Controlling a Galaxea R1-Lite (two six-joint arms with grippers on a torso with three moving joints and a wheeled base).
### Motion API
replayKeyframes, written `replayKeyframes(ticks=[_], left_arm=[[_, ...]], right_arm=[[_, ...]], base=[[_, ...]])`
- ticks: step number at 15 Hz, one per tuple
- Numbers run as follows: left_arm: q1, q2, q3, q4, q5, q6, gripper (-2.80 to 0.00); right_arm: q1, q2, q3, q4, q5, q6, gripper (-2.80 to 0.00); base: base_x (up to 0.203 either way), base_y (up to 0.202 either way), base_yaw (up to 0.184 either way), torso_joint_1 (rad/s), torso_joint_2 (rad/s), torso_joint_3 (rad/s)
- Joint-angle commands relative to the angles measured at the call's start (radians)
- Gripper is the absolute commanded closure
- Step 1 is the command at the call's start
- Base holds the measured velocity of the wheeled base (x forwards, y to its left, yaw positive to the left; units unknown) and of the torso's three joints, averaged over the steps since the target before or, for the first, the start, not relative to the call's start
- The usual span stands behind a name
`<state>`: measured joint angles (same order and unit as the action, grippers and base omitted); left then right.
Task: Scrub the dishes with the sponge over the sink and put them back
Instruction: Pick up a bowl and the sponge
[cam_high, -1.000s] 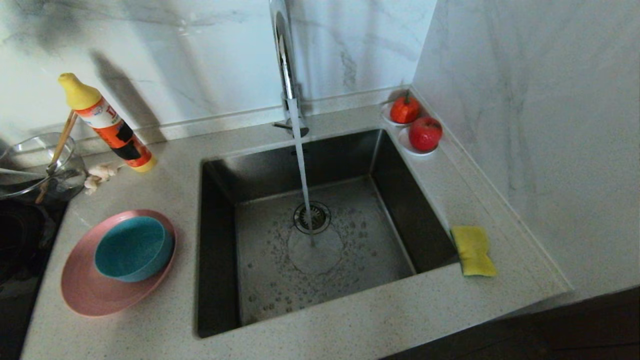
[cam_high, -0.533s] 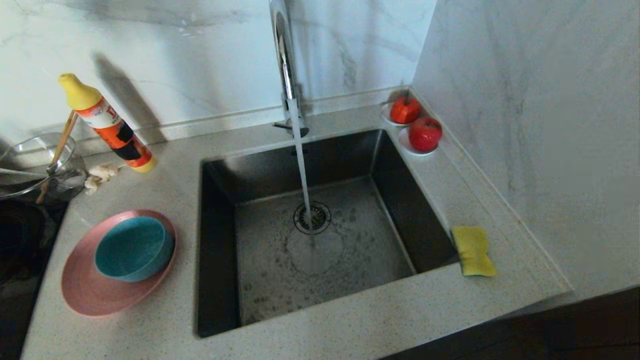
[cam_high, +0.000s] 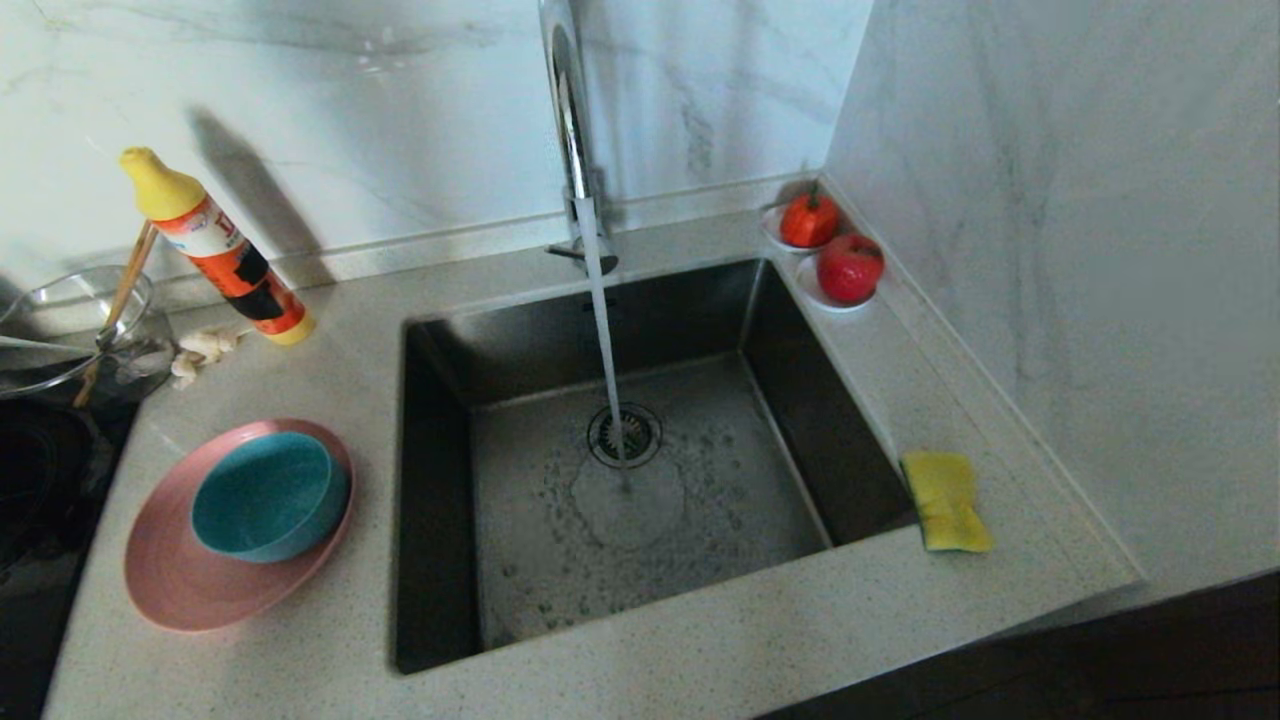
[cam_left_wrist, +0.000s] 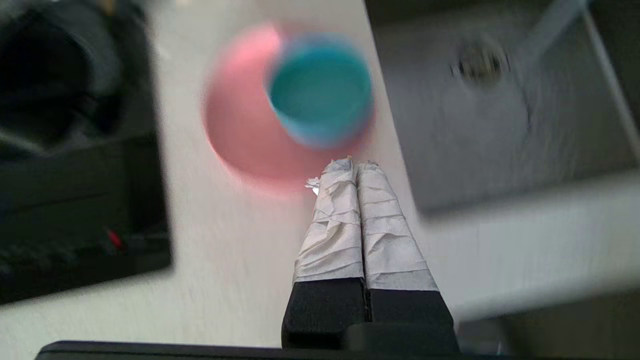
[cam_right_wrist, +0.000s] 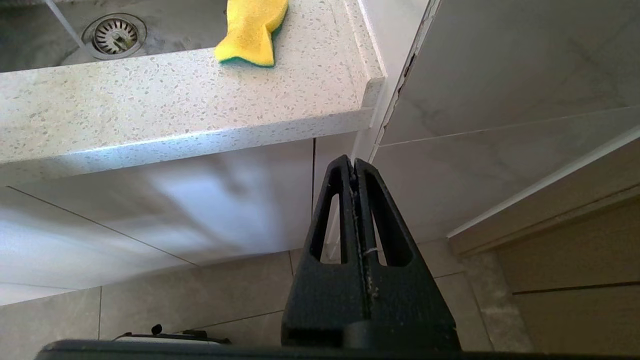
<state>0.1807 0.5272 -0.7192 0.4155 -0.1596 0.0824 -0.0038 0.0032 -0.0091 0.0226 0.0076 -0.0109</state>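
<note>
Left gripper (cam_left_wrist: 355, 164) pressed together, empty, above counter near 1 round pink plate (cam_left_wrist: 240, 135) carrying 1 teal-blue bowl (cam_left_wrist: 320, 97). Right gripper (cam_right_wrist: 354, 162) pressed together too, parked below counter edge. 1 yellow rectangular sponge (cam_high: 946, 500) beside 1 dark steel sink (cam_high: 640, 470). 2 brown wooden chopsticks (cam_high: 120, 295) in glass bowl (cam_high: 60, 330).

Open basin in the middle, clutter along the table's edges

The sink (cam_high: 640, 480) is bare inside, crossed only by the tap (cam_high: 570, 130) and its water stream (cam_high: 605, 360). On the left of the table (cam_high: 700, 650), the teal bowl (cam_high: 265, 495) sits in the pink plate (cam_high: 170, 580); behind them stand a bottle (cam_high: 215, 250) and a glass bowl (cam_high: 60, 330) holding chopsticks (cam_high: 120, 295). On the right strip lie the sponge (cam_high: 945, 500) and two fruit saucers (cam_high: 830, 260), hemmed by the side wall (cam_high: 1080, 250). The front strip is free.
</note>
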Motion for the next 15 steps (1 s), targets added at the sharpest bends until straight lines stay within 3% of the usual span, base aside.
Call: replayKeyframes(ticks=[1, 3, 6, 9, 11, 15], left_arm=[[-0.065, -0.220, 0.152, 0.028, 0.002, 0.021, 0.00], [-0.085, -0.244, 0.281, 0.007, 0.029, 0.024, 0.00], [-0.135, -0.287, 0.481, -0.142, 0.104, 0.016, 0.00], [-0.157, -0.330, 0.629, -0.239, 0.139, 0.018, 0.00], [-0.166, -0.392, 0.669, -0.310, 0.148, -0.003, 0.00], [-0.176, -0.529, 0.690, -0.346, 0.135, 0.028, 0.00]], right_arm=[[0.000, 0.000, 0.000, 0.000, 0.000, -0.001, 0.00], [0.001, 0.000, 0.000, 0.000, 0.000, -0.001, 0.00], [0.001, 0.000, 0.000, 0.000, 0.000, 0.000, 0.00], [-0.001, 0.000, 0.000, 0.000, 0.000, -0.001, 0.00], [0.001, 0.000, 0.000, -0.001, 0.000, -0.001, 0.00], [0.000, 0.000, 0.000, 0.000, 0.000, 0.000, 0.00]], base=[[0.000, 0.000, 0.000, 0.000, 0.00, 0.000], [0.000, 0.000, 0.000, 0.000, 0.00, 0.000], [0.000, 0.000, 0.000, 0.000, 0.00, 0.000], [0.000, 0.000, 0.000, 0.000, 0.00, 0.000], [0.000, 0.000, 0.000, 0.000, 0.00, 0.000], [0.000, 0.000, 0.000, 0.000, 0.00, 0.000]])
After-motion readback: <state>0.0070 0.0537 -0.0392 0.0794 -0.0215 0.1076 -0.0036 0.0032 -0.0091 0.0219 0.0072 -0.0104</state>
